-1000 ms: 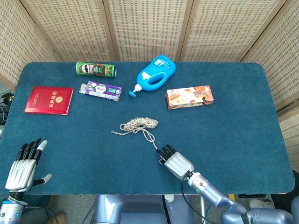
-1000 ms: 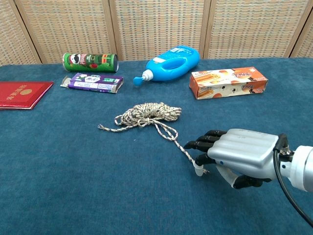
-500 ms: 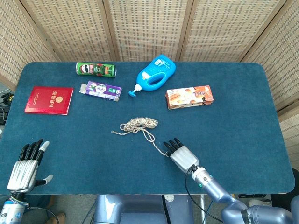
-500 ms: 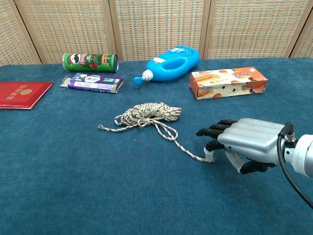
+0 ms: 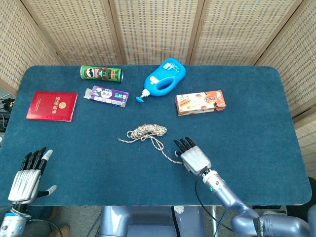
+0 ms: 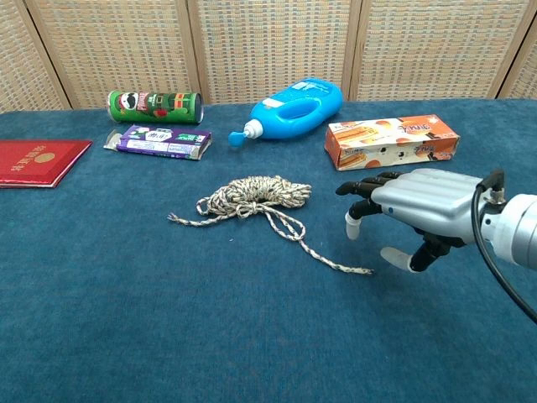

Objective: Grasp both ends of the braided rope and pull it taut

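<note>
The braided rope [image 6: 256, 195] lies in a loose coil at the middle of the blue table [image 5: 256, 148]. One frayed end [image 6: 172, 218] points left, while the other tail runs forward and right to its tip [image 6: 369, 271]. My right hand [image 6: 415, 206] hovers just right of and above that tip, fingers apart and holding nothing. The head view shows the same hand [image 5: 193, 157] beside the tail's tip [image 5: 180, 162]. My left hand [image 5: 27, 177] shows only in the head view, at the front left table edge, fingers spread and far from the rope [image 5: 147, 131].
Along the back stand a green can [image 5: 101, 73], a purple packet [image 5: 107, 95], a blue bottle [image 5: 165, 78] and an orange box [image 5: 200, 102]. A red booklet [image 5: 52, 105] lies at the left.
My right hand had its fingertips on the rope's right tip and nudged it rightward. It has since lifted off and moved up and away. The left hand barely moved.
</note>
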Robot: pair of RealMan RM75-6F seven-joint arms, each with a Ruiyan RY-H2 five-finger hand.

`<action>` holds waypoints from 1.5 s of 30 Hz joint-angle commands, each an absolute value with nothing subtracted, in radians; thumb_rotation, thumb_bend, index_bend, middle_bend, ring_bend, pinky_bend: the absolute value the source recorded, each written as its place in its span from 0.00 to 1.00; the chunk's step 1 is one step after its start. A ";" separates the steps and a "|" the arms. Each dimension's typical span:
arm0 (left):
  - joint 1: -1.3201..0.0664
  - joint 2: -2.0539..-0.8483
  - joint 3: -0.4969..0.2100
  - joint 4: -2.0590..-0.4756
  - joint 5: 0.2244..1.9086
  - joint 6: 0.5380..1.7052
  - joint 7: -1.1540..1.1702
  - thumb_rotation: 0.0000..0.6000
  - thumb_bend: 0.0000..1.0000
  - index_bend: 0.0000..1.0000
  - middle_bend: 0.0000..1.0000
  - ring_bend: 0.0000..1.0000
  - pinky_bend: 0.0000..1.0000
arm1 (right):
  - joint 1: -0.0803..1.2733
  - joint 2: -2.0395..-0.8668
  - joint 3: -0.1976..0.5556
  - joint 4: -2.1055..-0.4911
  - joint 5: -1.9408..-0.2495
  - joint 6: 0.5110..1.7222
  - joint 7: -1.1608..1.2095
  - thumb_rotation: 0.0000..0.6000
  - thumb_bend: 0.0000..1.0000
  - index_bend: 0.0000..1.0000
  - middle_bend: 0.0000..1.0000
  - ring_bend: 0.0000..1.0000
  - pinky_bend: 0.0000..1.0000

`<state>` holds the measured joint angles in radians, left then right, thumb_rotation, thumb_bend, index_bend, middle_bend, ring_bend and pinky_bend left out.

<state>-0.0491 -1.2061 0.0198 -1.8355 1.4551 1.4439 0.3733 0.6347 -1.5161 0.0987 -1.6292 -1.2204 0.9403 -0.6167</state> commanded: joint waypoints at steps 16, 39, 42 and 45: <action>-0.051 -1.203 0.018 -1.831 1.447 1.444 0.363 1.00 0.00 0.00 0.00 0.00 0.00 | 0.677 -1.624 0.185 -1.615 -0.888 0.945 -0.559 1.00 0.33 0.42 0.00 0.00 0.02; -0.052 -1.196 0.023 -1.828 1.455 1.443 0.349 1.00 0.00 0.00 0.00 0.00 0.00 | 0.685 -1.738 0.146 -1.546 -0.840 1.024 -0.560 1.00 0.33 0.48 0.00 0.00 0.03; -0.052 -1.197 0.023 -1.829 1.454 1.444 0.349 1.00 0.00 0.00 0.00 0.00 0.00 | 0.687 -1.744 0.146 -1.536 -0.844 1.026 -0.558 1.00 0.34 0.48 0.00 0.00 0.03; -0.051 -1.197 0.023 -1.830 1.458 1.446 0.345 1.00 0.00 0.00 0.00 0.00 0.00 | 0.688 -1.746 0.143 -1.523 -0.855 1.031 -0.558 1.00 0.35 0.48 0.00 0.00 0.03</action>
